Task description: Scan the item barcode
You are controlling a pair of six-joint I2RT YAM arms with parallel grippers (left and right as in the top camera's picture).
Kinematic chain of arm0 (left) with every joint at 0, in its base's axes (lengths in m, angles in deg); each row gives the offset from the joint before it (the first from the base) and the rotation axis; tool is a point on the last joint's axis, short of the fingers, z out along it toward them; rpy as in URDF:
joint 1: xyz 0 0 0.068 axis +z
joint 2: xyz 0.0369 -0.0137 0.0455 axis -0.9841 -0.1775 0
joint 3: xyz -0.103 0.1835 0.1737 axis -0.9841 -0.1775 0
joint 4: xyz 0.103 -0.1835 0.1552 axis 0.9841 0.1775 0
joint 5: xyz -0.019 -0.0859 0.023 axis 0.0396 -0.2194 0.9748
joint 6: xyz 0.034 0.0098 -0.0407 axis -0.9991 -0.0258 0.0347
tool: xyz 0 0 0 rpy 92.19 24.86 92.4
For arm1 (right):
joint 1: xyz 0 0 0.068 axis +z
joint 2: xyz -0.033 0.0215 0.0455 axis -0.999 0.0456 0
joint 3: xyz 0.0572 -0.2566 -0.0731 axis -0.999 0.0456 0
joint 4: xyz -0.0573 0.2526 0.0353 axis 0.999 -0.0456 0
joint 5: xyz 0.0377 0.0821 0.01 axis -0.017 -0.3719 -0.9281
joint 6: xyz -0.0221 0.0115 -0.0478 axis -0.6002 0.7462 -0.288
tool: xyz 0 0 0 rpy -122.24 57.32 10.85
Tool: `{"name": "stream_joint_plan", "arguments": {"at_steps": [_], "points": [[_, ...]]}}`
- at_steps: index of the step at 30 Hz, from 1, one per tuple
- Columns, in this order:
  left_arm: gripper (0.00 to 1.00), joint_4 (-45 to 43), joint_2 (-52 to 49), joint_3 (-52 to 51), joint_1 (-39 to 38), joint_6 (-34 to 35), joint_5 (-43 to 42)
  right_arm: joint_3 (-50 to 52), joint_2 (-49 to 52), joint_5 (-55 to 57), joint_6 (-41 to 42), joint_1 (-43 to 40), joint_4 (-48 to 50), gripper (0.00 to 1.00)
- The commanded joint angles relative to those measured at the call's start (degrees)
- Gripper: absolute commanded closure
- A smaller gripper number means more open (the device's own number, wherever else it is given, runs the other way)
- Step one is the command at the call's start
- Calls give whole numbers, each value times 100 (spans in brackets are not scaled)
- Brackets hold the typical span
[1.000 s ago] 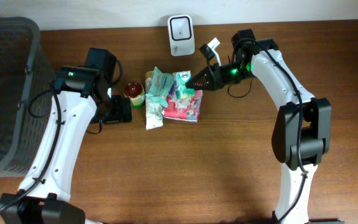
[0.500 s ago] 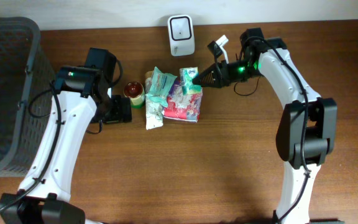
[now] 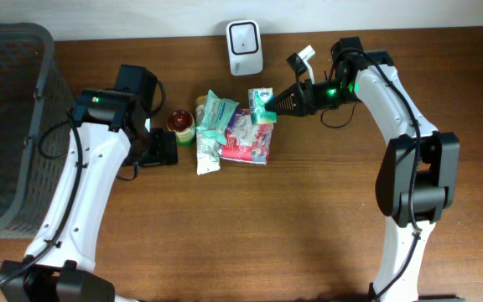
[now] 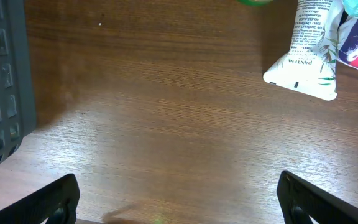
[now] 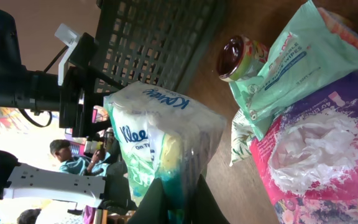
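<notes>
With tissue pack pinched in right tool, carry to the scanner and turn barcode side (not visible now) toward its window; leave wide-open left tool aside.

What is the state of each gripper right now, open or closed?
Left gripper: open, holding nothing.
Right gripper: closed on the Kleenex tissue pack.

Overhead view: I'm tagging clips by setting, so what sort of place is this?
Probably a mock shop checkout: a small white scanner stands at the back of the wooden table, packaged toiletries lie piled mid-table, and a dark mesh basket sits at the left.
</notes>
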Motion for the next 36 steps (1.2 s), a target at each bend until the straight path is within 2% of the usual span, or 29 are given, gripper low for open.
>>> {"name": "stream_joint_plan", "arguments": {"at_steps": [1, 36], "points": [[1, 4, 85, -26, 15, 57, 42, -83, 28, 4, -61, -15, 66, 96], [1, 4, 85, -26, 15, 57, 42, -83, 28, 72, -61, -13, 315, 96]]}}
